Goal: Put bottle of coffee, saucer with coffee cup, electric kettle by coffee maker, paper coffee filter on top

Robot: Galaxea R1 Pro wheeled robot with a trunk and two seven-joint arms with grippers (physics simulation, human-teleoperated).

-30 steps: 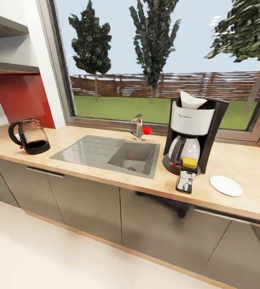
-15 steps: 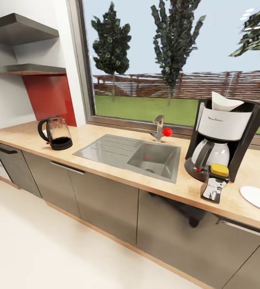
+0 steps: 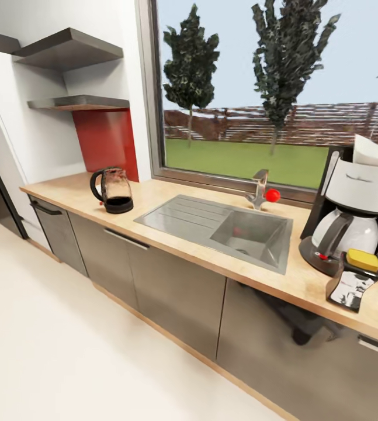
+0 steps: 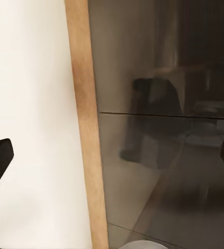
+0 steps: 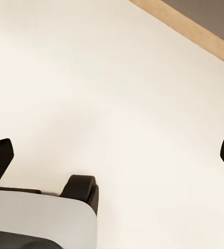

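Two grippers [image 4: 112, 155] [image 5: 112, 150] spread wide, empty; rounded glass kettle [image 3: 114, 190] on wood-grain countertop [image 3: 200, 257] beside steel sink [image 3: 224, 228].

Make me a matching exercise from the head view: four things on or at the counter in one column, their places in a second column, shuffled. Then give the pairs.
Things:
1. kettle
2. coffee jar
3. paper filter
4. tap

Places:
A. on top of the coffee maker
B. behind the sink, by the window
C. on the countertop, in front of the coffee maker
D. on the countertop, below the shelves

Pairs: 1-D, 2-C, 3-A, 4-B
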